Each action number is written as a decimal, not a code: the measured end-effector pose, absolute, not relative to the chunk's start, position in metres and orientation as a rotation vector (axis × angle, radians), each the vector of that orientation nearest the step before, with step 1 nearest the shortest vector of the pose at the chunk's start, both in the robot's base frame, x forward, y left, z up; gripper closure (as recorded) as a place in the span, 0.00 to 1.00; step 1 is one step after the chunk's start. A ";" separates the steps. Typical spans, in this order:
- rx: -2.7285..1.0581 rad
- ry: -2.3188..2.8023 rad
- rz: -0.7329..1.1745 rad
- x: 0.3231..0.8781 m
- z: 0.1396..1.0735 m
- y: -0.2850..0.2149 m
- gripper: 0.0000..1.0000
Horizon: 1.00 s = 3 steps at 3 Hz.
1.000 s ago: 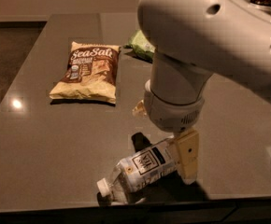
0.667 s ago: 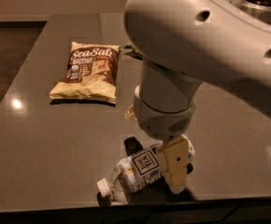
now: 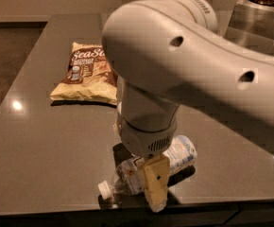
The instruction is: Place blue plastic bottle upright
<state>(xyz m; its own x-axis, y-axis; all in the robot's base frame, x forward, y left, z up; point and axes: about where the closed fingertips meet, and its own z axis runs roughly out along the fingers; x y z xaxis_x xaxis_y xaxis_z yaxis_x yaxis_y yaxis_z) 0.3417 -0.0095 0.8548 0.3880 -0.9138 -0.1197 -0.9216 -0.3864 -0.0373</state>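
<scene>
Nearest me, at the front edge of the dark table (image 3: 42,174), the blue plastic bottle (image 3: 179,154) lies on its side, its white cap pointing toward that edge. The gripper (image 3: 155,182) hangs directly over the bottle's middle, its tan tip crossing in front (whether it has closed on the bottle, I cannot tell). Well beyond the bottle, a chip bag (image 3: 86,72) lies flat.
</scene>
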 end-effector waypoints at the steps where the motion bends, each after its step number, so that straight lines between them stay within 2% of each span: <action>1: -2.522 1.733 0.137 0.348 0.838 -0.004 0.25; 2: -2.509 1.758 0.153 0.355 0.834 -0.001 0.48; 3: -2.453 1.789 0.260 0.371 0.846 -0.007 0.72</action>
